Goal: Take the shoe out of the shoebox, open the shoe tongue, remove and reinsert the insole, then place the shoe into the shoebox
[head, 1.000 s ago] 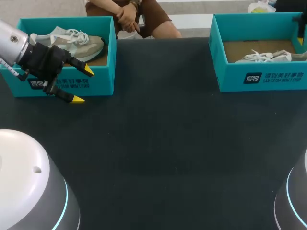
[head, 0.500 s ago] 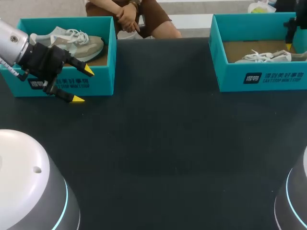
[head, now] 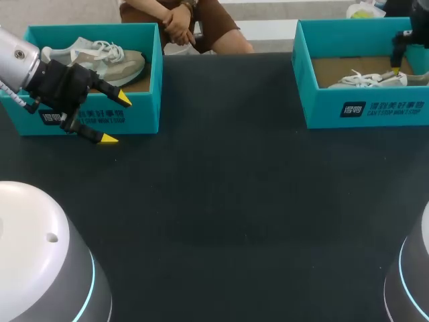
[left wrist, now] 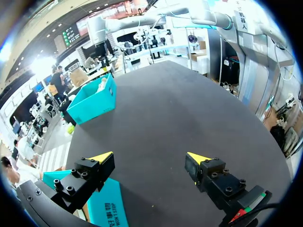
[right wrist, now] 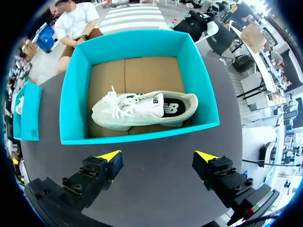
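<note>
**Right arm moves in over the white shoe, left arm only just starts to move**

Starting on the left: only just starting to move. The left gripper (head: 115,119) is still exactly where it was a second ago, in front of the left-hand shoebox (head: 141,111), just off its front wall. Its yellow tips are spread wide with nothing between them, and its wrist view shows bare black table (head: 234,201) between the fingers. The grey shoe (head: 110,59) inside that box lies untouched.

Across the table, here's the action. A second ago the right gripper (right wrist: 158,156) was barely a sliver at the far edge of the head view. Half a second later it had slid in over the right-hand shoebox (head: 375,111), and now it has come further in and higher, one dark finger (head: 395,59) hanging over the heel end of the white shoe (head: 365,80).

From its own wrist camera the picture is clear: fingers parted wide, gripping nothing, the box's near wall just ahead of the tips and the white shoe standing on its sole on the cardboard floor, toe towards the left box, heel the other way.

So the shoe is in its box and not yet touched. This looks like the opening approach for the lift-out, everything after it yet to come. The finger seems near the box's end wall; I'd watch for a clip there.
</note>
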Available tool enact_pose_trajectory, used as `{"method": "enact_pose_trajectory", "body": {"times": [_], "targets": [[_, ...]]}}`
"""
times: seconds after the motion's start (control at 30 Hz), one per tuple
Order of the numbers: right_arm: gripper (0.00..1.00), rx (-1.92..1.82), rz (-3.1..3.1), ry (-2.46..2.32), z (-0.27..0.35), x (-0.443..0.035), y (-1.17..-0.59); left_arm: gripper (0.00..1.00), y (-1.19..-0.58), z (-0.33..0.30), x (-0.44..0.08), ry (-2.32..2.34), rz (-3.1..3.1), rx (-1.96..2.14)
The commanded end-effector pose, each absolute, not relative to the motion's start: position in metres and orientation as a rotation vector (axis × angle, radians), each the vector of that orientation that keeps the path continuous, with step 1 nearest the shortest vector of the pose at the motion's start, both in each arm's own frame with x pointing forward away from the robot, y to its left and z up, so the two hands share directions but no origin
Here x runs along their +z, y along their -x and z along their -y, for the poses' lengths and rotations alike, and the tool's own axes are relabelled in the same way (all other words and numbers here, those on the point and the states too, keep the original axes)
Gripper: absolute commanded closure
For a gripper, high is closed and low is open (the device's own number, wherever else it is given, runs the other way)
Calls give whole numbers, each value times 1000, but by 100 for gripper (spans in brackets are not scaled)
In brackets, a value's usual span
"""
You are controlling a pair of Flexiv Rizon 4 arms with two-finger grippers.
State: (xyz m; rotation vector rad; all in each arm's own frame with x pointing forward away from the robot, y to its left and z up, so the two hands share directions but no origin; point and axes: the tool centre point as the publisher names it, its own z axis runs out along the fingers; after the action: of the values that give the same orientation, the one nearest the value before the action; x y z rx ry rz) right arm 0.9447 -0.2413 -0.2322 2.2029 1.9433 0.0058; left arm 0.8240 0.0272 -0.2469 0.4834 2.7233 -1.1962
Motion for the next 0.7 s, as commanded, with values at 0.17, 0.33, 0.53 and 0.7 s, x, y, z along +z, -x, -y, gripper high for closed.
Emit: {"method": "enact_pose_trajectory", "body": {"times": [0.17, 0.33, 0.53, 0.7], "targets": [[0, 18, -1939, -2198, 242, -233, -942, 0, -865, -69, -238, -1123, -2428, -792], [0, 18, -1939, -2198, 242, -233, -942, 0, -865, -69, -238, -1123, -2428, -792], [0, 18, -1939, -2198, 242, -233, -942, 0, -865, -69, -238, -1123, -2428, -792], [0, 18, -1939, -2198, 242, -233, -942, 0, -865, -69, -238, -1123, -2428, -792]]}}
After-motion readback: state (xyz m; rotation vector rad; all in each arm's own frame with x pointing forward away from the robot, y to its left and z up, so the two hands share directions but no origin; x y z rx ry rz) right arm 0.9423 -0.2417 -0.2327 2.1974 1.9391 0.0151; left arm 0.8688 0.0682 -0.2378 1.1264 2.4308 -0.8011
